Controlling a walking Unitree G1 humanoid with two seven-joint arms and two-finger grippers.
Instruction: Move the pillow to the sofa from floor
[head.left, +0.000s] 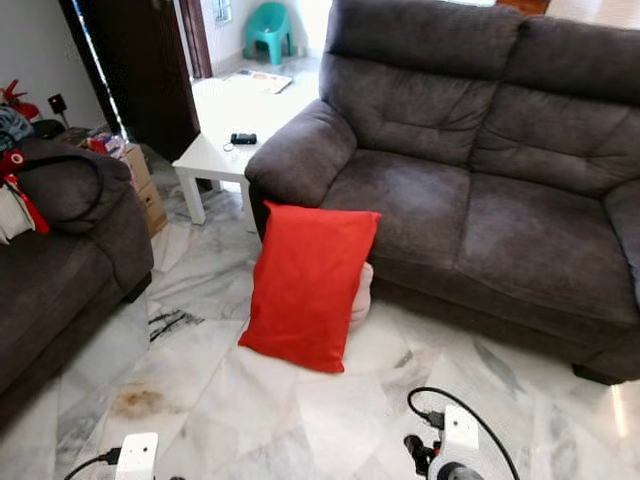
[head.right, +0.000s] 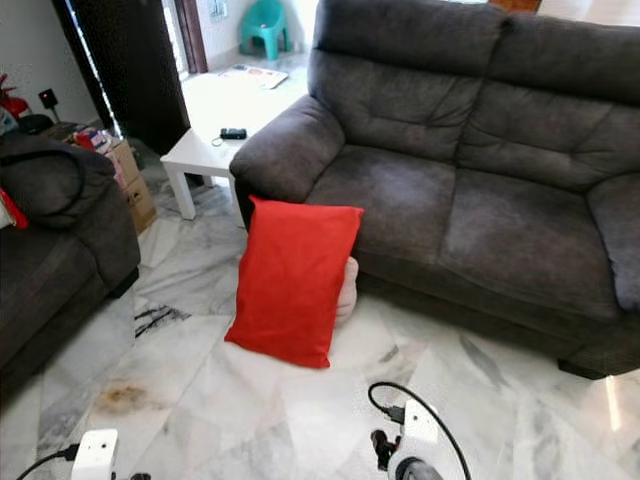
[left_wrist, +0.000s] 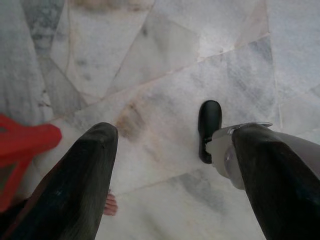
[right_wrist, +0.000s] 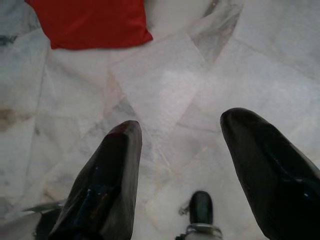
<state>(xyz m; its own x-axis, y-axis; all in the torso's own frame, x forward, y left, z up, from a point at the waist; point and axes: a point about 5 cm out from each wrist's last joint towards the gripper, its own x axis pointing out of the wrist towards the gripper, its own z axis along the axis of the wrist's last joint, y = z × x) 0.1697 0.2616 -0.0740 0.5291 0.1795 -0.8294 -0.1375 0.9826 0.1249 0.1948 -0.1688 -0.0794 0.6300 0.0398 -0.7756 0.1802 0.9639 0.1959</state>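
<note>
Pillow (head.left: 308, 286): red, standing on edge on the marble floor (head.left: 230, 400), tilted back against the front of the sofa, just below its left armrest; something pale is tucked behind its right edge at about 3 o'clock from the pillow's middle.
Sofa (head.left: 480, 180): dark grey two-seater, filling the head view from 12 to 3 o'clock; both seat cushions bare.
Left gripper (left_wrist: 170, 185): hanging low over the marble, its two black fingers (left_wrist: 80, 185) spread wide with nothing between them; a red edge shows beside one finger in the left wrist view, and a small black foot-like part of the robot hangs over the floor ahead.
Right gripper (right_wrist: 190, 170): also low over the floor, fingers (right_wrist: 107, 185) held wide apart, holding nothing; a corner of the pillow lies well ahead of it in the right wrist view.
Side table (head.left: 225, 150): white, at 11 o'clock from the pillow, beside the sofa's armrest; a small black object (head.left: 243, 138) rests on top.
Second sofa (head.left: 60, 250): dark grey, at 9 o'clock, with red items on it.
Chair (head.left: 268, 30): small, teal, far off at 12 o'clock.
Stain (head.left: 138, 402): brownish patch on the marble at 7 o'clock from the pillow.
</note>
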